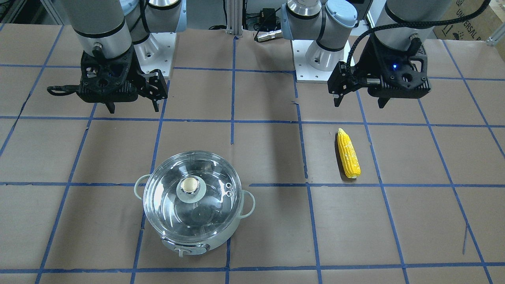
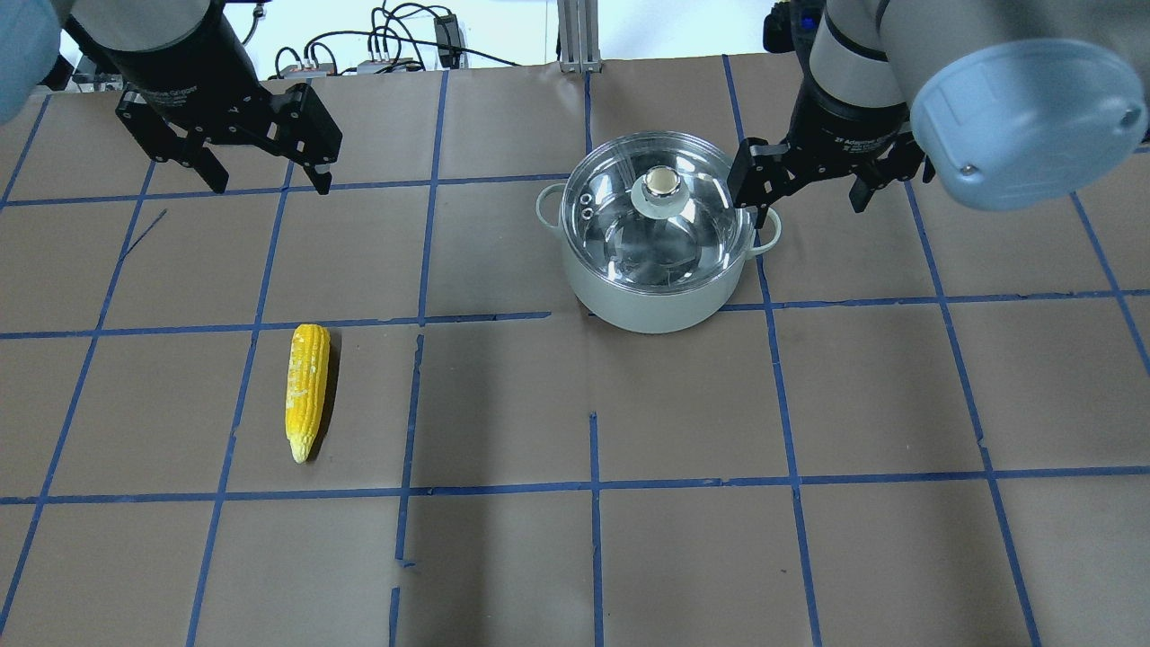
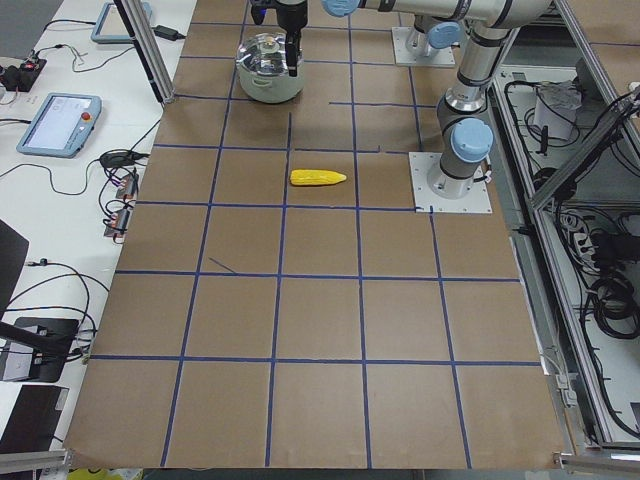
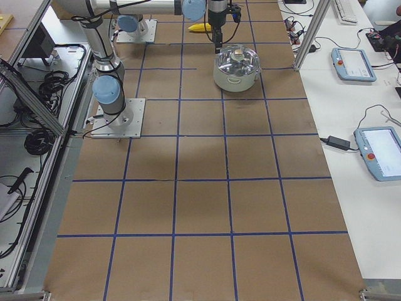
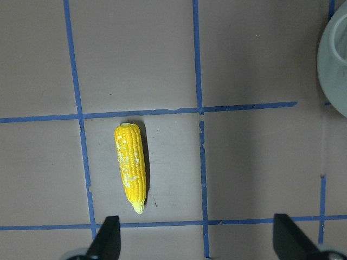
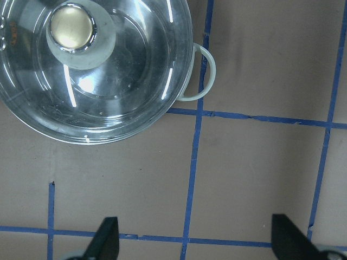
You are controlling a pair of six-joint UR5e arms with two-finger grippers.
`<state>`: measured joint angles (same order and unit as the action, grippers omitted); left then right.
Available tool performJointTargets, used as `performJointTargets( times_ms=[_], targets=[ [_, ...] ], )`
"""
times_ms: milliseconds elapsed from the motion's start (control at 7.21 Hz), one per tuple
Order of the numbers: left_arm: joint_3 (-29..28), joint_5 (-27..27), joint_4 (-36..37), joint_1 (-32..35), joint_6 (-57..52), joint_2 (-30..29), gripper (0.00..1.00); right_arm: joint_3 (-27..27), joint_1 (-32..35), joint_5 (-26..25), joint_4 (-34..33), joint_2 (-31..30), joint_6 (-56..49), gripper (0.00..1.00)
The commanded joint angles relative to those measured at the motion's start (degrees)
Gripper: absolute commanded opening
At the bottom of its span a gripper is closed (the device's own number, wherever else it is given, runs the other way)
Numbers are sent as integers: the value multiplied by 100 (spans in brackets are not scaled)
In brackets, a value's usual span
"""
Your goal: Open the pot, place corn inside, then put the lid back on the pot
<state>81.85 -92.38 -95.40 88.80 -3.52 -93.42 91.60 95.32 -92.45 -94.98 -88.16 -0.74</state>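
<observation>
Table [image 2: 683, 404]: brown paper with a blue tape grid; all task items stand on it.

Right gripper [image 2: 802, 184]: hangs raised at the pot's right side, fingers spread wide, holding nothing. Judged to be staged there to take the lid, being the nearer arm.

Left gripper [image 2: 269, 175]: raised over the far left of the table, fingers likewise apart and empty. The corn lies on its half, so this arm is judged to be the one that fetches it.

Pot [image 2: 660, 301]: upright, right of centre, toward the far side.

Lid [image 2: 692, 234]: seated level on the pot's rim, covering it fully. Opening has not begun.

Corn [image 2: 305, 391]: flat on the table, well apart from the pot to its left, tapered end toward the robot.

Lid knob [image 2: 663, 182]: central and unobstructed, the evident grasp point.

Vent rings [image 2: 588, 207]: two, near the lid's left edge.

Views compared: only the front-facing view shows the pot's control panel [image 1: 185, 248], which faces away from the robot. The right wrist view confirms bare table between the fingertips, with the pot offset to one side. The left wrist view shows the corn beyond the fingertips, not between them.
</observation>
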Motion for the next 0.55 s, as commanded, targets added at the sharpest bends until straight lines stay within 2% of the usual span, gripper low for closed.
performJointTargets(
  times_ms=[0, 139, 416],
  targets=[
    [7, 1, 4, 6, 45, -1, 100, 42, 4, 61, -3, -16, 4, 100],
    [-2, 1, 13, 6, 45, -1, 100, -54, 12, 69, -29, 27, 21, 100],
    [-2, 1, 4, -3, 80, -10, 100, -317, 283, 263, -406, 507, 223, 100]
  ],
)
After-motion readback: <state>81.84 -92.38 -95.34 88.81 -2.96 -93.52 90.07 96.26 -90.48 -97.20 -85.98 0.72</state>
